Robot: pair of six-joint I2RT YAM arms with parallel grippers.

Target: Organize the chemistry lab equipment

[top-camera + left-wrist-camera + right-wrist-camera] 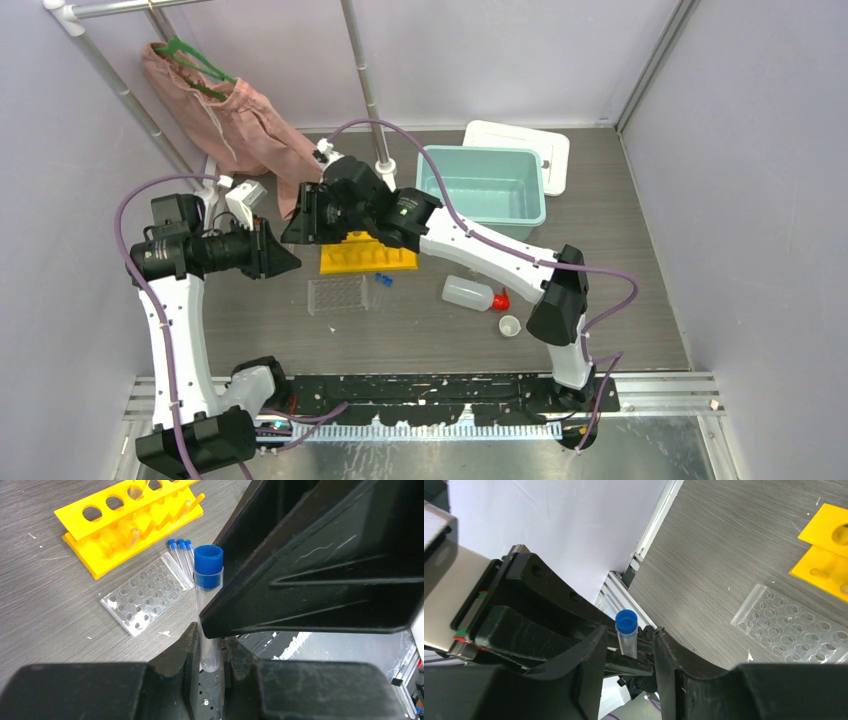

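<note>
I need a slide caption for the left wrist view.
Left pincer grips a blue-capped tube; clear well tray and yellow tube rack lie beyond.

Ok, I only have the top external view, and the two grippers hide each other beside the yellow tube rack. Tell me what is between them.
Observer: The left gripper is shut on a clear plastic tube with a blue cap, seen from the left wrist.
Operator: Report the right gripper.
Observer: It sits open around that same tube, gaps showing on both sides.
Operator: Count the loose tubes.
Observer: Three small blue-capped tubes lie side by side along the clear well tray.
</note>
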